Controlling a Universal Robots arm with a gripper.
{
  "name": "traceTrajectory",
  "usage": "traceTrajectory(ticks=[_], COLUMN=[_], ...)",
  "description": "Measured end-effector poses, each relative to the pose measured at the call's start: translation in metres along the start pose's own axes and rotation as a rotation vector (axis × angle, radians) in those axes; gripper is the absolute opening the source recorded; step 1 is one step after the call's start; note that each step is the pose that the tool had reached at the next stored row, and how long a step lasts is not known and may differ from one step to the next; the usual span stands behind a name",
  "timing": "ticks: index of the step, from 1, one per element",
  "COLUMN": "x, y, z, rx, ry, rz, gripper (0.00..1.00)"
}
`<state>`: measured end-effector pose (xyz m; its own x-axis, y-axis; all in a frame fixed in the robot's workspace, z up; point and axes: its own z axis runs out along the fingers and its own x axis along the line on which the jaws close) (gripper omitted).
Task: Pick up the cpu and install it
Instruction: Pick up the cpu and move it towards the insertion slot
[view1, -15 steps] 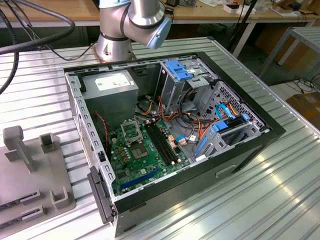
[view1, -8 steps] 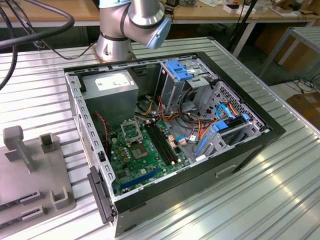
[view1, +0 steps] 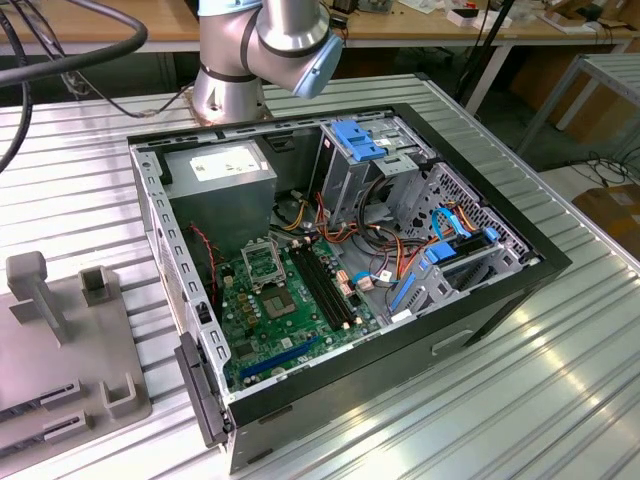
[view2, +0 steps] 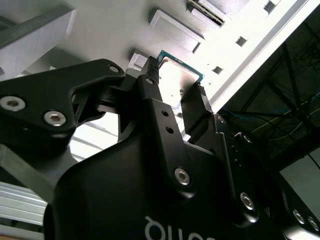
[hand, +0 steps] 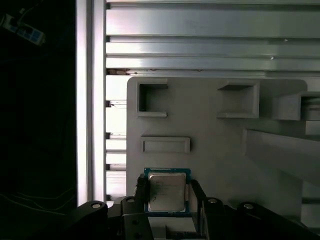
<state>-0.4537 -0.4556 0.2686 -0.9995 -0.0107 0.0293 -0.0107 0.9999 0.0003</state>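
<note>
The hand (hand: 168, 194) grips the cpu (hand: 167, 187), its fingers (hand: 141, 187) covering two edges.

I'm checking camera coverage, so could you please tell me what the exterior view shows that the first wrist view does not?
The exterior view adds the open case, its motherboard, the socket and the arm. The first wrist view adds the cpu at the claw. Both share the ribbed table and, it seems, the grey fixture.
</note>
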Motion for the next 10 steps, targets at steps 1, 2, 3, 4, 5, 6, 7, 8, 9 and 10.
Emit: traceTrajectory(ticks=[1, 2, 3, 4, 5, 6, 7, 8, 9, 10], x=[0.0000, 0.0000, 0.0001, 0.0001, 0.0001, 0.0001, 0.0001, 0.0001, 0.0002, 0.0002], y=[0.0000, 0.0000, 0.0000, 0.0000, 0.0000, 0.0000, 0.0000, 0.0000, 0.0000, 0.0000], z=[-0.0006, -0.0009, -0.0016, -0.0028, -0.0034, -0.0037, -0.0042, -0.0046, -0.0052, -0.0058], rx=[0.0000, -0.0002, 0.0000, 0.0001, 0.0000, -0.0001, -0.0001, 0.0000, 0.0000, 0.0001], ry=[0.0000, -0.0002, -0.0001, 0.0002, 0.0001, -0.0001, -0.0001, 0.0000, 0.0000, 0.0001], rz=[0.000, 0.000, 0.000, 0.000, 0.000, 0.000, 0.000, 0.000, 0.000, 0.000], gripper=[0.44, 0.44, 0.44, 0.44, 0.44, 0.44, 0.44, 0.44, 0.44, 0.44])
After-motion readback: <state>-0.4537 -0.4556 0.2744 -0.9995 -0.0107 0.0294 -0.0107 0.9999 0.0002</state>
